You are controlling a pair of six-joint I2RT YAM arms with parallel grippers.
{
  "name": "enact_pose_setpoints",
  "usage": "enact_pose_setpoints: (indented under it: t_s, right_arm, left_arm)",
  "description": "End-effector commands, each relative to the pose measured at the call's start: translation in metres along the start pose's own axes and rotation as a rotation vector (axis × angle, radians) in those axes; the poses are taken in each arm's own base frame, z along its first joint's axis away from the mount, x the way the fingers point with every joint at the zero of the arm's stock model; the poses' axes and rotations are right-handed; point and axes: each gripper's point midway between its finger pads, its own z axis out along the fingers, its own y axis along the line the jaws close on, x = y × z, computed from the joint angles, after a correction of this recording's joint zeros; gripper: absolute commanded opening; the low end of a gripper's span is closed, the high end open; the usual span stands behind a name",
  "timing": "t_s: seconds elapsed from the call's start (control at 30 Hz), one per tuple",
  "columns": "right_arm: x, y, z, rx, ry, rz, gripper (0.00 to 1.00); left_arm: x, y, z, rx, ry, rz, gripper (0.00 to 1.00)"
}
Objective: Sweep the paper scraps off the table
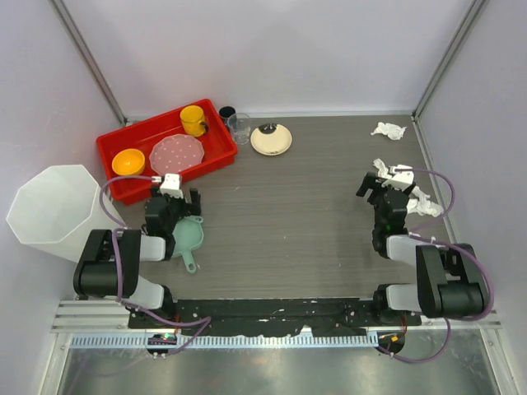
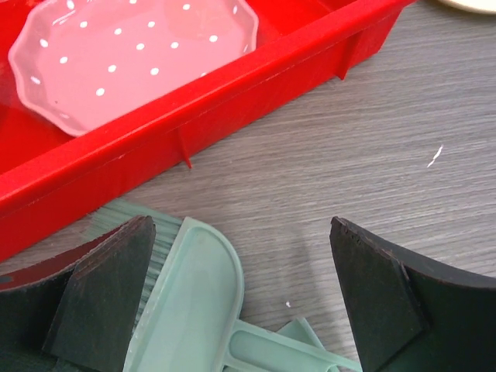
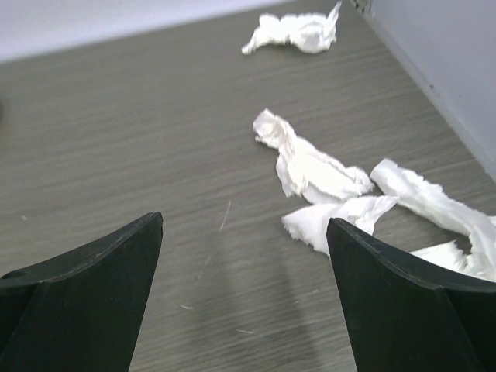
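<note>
Top external view: the left pincer [image 1: 179,202] stands wide and holds nothing, above a green dustpan [image 1: 188,234] just in front of the red tray [image 1: 115,148]. The right pincer [image 1: 379,188] is also wide and holds nothing. The paper scraps [image 1: 424,202] lie on the bench [image 1: 296,214], well right of the tray.

Far left on table [image 1: 313,214]: tray [image 1: 216,144], holding dish [image 1: 177,152], bowl [image 1: 128,161] left of dish, cup [image 1: 193,120] behind it. Just right of tray, glass [image 1: 240,127], then plate [image 1: 271,139] on table. Off table's left edge, bin [image 1: 53,212]. Just in front of tray, dustpan [image 1: 188,237], under left gripper [image 2: 240,225]. In far right corner, one of scraps [image 1: 388,130]; more nearer, along right wall [image 1: 469,164], beside right gripper [image 3: 244,221], well apart from dustpan
</note>
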Motion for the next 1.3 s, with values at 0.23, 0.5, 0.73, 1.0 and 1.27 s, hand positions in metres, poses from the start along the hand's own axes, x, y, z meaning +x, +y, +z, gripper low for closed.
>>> enact_pose_setpoints:
  t_s: [0.23, 0.5, 0.73, 1.0, 1.27]
  right_arm:
    - [-0.084, 0.071, -0.013, -0.341, -0.116, 0.168, 0.93]
    - [-0.099, 0.098, -0.028, -0.477, -0.102, 0.159, 0.93]
    - [-0.104, 0.105, -0.032, -0.495, -0.095, 0.18, 0.92]
    - [-0.099, 0.119, -0.034, -0.574, -0.077, 0.165, 0.91]
    - [-0.088, 0.128, -0.037, -0.632, -0.042, 0.149, 0.91]
  left_arm:
    - [-0.057, -0.059, -0.009, 0.414, 0.082, 0.109, 0.89]
    - [-0.051, -0.076, -0.051, 0.573, 0.336, 0.119, 0.85]
    - [-0.053, -0.094, -0.118, 0.679, 0.595, 0.179, 0.75]
    - [-0.034, -0.051, -0.128, 0.721, 0.65, 0.721, 0.5]
    - [-0.028, -0.058, -0.111, 1.049, 0.556, 1.017, 0.46]
